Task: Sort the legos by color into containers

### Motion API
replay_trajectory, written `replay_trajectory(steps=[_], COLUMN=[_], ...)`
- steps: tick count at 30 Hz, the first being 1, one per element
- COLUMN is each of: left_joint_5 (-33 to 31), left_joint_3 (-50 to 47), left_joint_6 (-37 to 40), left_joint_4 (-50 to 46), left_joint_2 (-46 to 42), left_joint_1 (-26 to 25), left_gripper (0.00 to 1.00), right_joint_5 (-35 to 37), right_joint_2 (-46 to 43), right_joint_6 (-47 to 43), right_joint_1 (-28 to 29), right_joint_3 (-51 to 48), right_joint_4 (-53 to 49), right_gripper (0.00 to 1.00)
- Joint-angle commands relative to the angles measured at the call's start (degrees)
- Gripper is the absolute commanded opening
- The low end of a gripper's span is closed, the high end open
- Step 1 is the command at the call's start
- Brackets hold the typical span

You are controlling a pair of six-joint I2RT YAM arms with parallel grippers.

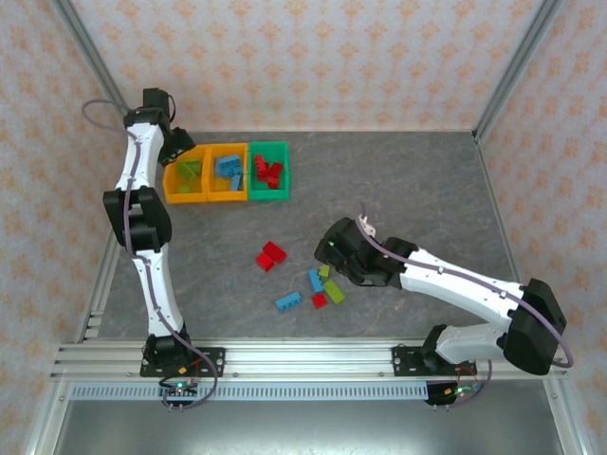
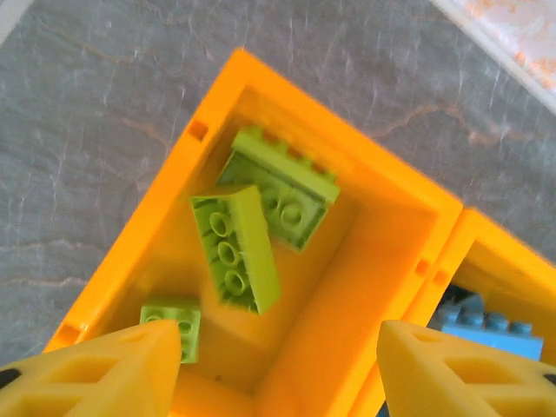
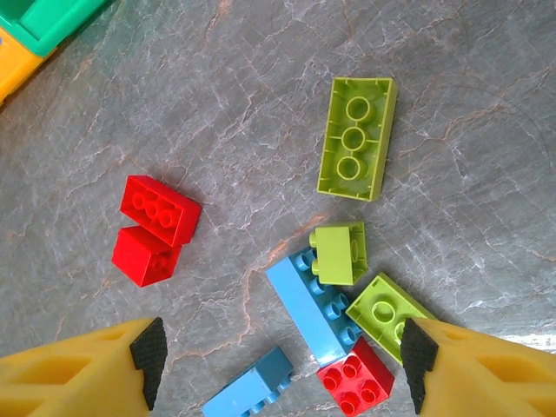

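- Nearest you, in the left wrist view, are the two yellow plastic fingers [image 2: 104, 373] of the left end effector [image 2: 278, 347], moulded with triangular hollows. They stand wide apart with nothing between them, above the orange bin [image 2: 156, 208].
- That bin is smooth, glossy and rectangular. You can count three lime green bricks [image 2: 234, 248] inside it, and the middle one shows its hollow underside.
- The right end effector [image 3: 282, 356] has yellow fingers tipped with black pads [image 3: 149, 352]. It is parted wide, grips nothing and hangs over the loose bricks.
- Loose on the grey, veined counter [image 3: 217, 104] you have three red bricks [image 3: 161, 208], three more lime green ones and two blue bricks [image 3: 308, 308]. The long blue one touches two green ones.
- From above, three bins sit side by side at the far left of the counter. The second orange bin [image 1: 228, 198] holds blue bricks and the green bin [image 1: 268, 197] holds red ones, too small to count.
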Motion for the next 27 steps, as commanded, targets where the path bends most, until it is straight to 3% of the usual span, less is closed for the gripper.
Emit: replay_trajectory(steps=[1, 10, 15, 17, 21, 24, 27], left_joint_5=[2.3, 4.4, -6.8, -6.7, -6.0, -6.9, -6.7], left_joint_3=[-5.9, -33.6, -51.0, -56.1, -60.2, -61.0, -60.7], left_joint_6=[3.0, 7.3, 12.0, 11.6, 10.8, 11.3, 11.6], left_joint_4=[-1.0, 3.0, 5.1, 4.8, 3.5, 3.3, 3.3], left_joint_2=[-9.5, -40.4, -55.2, -58.6, -63.1, -64.7, -64.0], left_joint_1=[-2.4, -11.9, -20.8, -21.3, -21.5, -21.5, -21.5], left_gripper=[0.65, 0.67, 0.72, 0.74, 0.79, 0.82, 0.83], right_joint_5=[1.9, -4.1, -5.2, -7.1, -7.0, -8.3, -7.2], right_joint_2=[3.0, 23.2, 35.3, 41.3, 50.0, 51.9, 52.6], right_joint_6=[-2.0, -20.8, -31.4, -32.7, -20.8, -10.8, -5.2], right_joint_1=[0.3, 0.4, 0.3, 0.2, 0.3, 0.4, 0.5], right_joint_3=[3.9, 24.5, 34.3, 40.9, 49.3, 51.0, 52.5], right_joint_4=[-0.1, -5.2, -7.6, -11.6, -18.7, -18.1, -16.8], right_gripper=[0.74, 0.73, 0.71, 0.70, 0.74, 0.78, 0.91])
